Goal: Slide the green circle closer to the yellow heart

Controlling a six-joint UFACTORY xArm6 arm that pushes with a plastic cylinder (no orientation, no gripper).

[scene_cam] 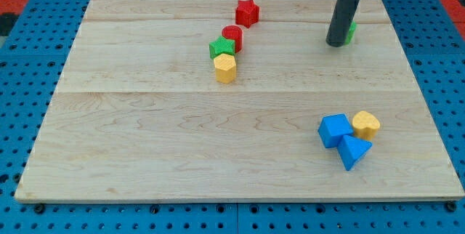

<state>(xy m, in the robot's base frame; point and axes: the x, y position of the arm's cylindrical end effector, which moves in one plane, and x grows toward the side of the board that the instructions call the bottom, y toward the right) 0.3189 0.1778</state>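
The wooden board fills most of the view, and the rod is seen at its upper right, with my tip resting on the wood. No jaws are carried, so nothing is held; the rod can only push. The green circle is mostly hidden behind the rod, just to the tip's right and apparently touching it, so its shape cannot be confirmed. The yellow heart lies well below the tip and slightly to its right, touching a blue cube and a blue triangle. Far to the tip's left a cluster is seen: a red star, then a red cylinder, a green star and a yellow hexagon. The circle is judged light, stiff and easily slid on smooth wood, liable to skid or turn if struck off-centre. No grasp is possible; contact would best be made on its far side, toward the view's top, pushing downward. Open wood lies between circle and heart, while the board's right edge is near.
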